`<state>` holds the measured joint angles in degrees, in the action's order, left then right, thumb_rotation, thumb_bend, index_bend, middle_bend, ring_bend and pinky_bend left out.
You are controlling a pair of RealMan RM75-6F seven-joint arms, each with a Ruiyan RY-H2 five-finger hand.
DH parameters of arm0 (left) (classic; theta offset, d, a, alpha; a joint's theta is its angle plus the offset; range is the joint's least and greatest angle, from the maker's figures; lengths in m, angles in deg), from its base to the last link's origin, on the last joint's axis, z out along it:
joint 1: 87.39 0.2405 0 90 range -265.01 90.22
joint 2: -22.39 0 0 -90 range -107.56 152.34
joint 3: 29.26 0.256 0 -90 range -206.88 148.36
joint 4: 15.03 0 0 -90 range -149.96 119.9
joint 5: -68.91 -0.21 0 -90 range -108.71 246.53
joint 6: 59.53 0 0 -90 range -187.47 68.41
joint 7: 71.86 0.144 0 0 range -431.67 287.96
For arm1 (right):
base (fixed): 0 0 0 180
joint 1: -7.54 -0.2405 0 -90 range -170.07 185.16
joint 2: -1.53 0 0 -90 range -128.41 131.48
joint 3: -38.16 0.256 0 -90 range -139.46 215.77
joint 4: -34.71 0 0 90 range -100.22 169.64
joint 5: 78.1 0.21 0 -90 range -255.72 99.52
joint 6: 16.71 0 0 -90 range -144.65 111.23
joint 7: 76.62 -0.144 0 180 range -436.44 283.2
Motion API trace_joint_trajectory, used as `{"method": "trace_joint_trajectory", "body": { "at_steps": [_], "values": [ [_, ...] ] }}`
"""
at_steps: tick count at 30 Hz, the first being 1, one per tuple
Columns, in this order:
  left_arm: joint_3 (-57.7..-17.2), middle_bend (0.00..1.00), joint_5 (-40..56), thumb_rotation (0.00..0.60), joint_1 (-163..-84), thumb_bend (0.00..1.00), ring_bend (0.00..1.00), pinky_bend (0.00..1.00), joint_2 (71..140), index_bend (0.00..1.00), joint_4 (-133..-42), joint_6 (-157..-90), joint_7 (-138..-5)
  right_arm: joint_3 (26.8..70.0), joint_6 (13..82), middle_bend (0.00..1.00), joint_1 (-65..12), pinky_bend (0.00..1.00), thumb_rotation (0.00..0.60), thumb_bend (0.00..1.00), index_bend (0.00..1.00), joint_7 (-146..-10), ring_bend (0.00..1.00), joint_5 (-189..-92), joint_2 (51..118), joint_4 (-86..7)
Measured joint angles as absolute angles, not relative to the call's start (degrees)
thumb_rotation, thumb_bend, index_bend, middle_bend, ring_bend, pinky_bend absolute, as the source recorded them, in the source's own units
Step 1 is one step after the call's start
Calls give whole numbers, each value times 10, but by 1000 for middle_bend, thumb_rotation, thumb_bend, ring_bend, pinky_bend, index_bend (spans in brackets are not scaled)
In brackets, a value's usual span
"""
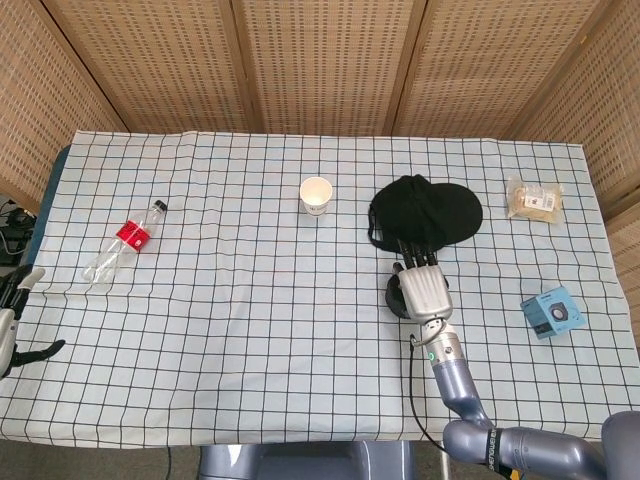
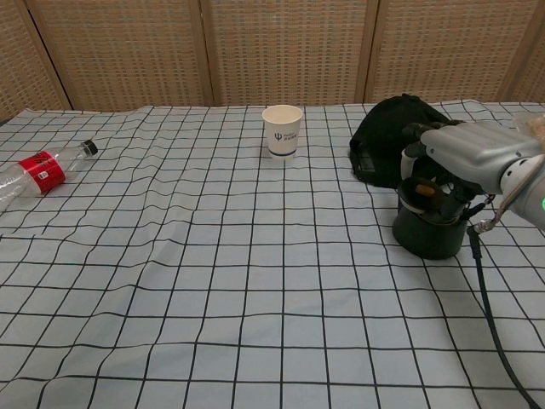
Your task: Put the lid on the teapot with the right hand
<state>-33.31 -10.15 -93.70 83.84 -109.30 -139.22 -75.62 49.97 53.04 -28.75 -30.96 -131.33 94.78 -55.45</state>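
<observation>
Right hand [image 2: 464, 158] sits directly over the teapot [image 2: 428, 230], holding the lid [image 2: 419, 191] under its palm, fingers wrapped round the rim. Lid is just above the pot's mouth, slightly tilted; seating can't be confirmed. Lid looks small, rigid and probably ceramic: light, slick, chips if dropped, so rim grip beats the knob here. Black cap [image 2: 387, 136] lies just beyond the fingers. Left hand [image 1: 12, 320] idles far off, fingers apart, empty.
</observation>
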Motion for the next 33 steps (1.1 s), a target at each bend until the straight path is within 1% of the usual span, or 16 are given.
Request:
{"method": "trace_joint_trajectory", "body": {
  "at_steps": [12, 15, 17, 19, 29, 33],
  "values": [
    [-333, 0, -100, 600, -937, 24, 0, 0, 838, 0, -1095, -1392, -750, 494, 533, 1, -282, 0, 600, 457, 496, -316, 0, -1304, 935, -552],
    [-332, 0, -99, 600, -937, 25, 0, 0, 837, 0, -1097, -1392, -748, 493, 532, 0, -281, 0, 600, 432, 456, -314, 0, -1299, 932, -554],
    [-333, 0, -97, 600, -937, 25, 0, 0, 837, 0, -1097, -1392, -748, 491, 533, 0, -280, 0, 600, 395, 412, -313, 0, -1298, 930, -558],
    [-333, 0, -96, 600, -937, 26, 0, 0, 837, 0, -1097, -1391, -746, 490, 532, 0, -279, 0, 600, 374, 394, -315, 0, -1297, 928, -563],
    [-334, 0, -96, 600, -936, 25, 0, 0, 837, 0, -1099, -1393, -746, 489, 543, 0, -281, 0, 600, 330, 301, -320, 0, -1308, 925, -586],
    [-333, 0, -96, 600, -936, 26, 0, 0, 837, 0, -1098, -1393, -748, 486, 545, 0, -280, 0, 600, 327, 290, -317, 0, -1305, 924, -586]
  ]
}}
